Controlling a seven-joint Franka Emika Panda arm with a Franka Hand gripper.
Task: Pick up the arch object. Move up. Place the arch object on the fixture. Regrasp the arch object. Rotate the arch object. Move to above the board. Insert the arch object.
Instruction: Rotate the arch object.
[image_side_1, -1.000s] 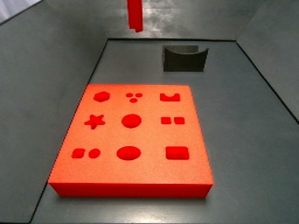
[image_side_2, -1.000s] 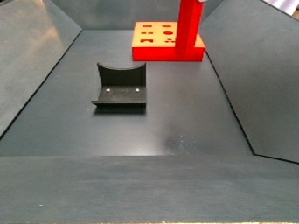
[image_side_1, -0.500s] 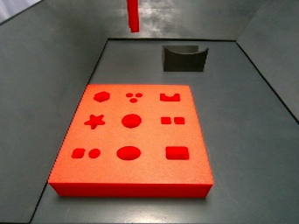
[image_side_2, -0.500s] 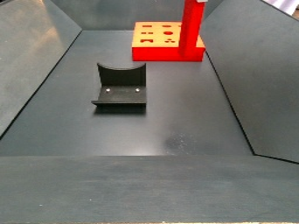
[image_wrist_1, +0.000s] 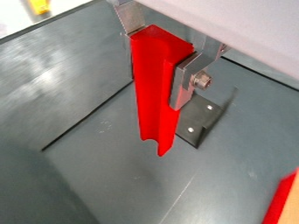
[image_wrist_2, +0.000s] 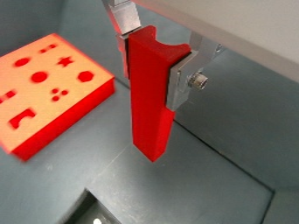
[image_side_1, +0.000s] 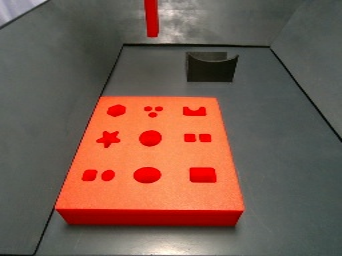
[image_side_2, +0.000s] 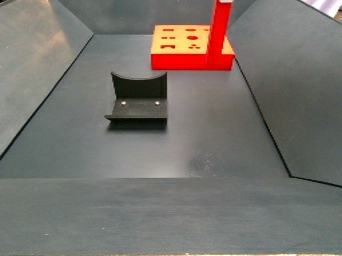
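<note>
Gripper (image_wrist_1: 158, 48) clamps the arch object (image_wrist_1: 155, 96), hanging upright | raised well above the floor | board (image_side_1: 151, 157) and fixture (image_side_2: 138, 99) lie well apart below

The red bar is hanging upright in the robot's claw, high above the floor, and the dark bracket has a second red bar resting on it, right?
Not quite. The fixture is bare: both side views show nothing on it. The rest holds: the gripper, up in the air, is shut on the arch object, which hangs upright, clear of the floor, as both wrist views show.
</note>
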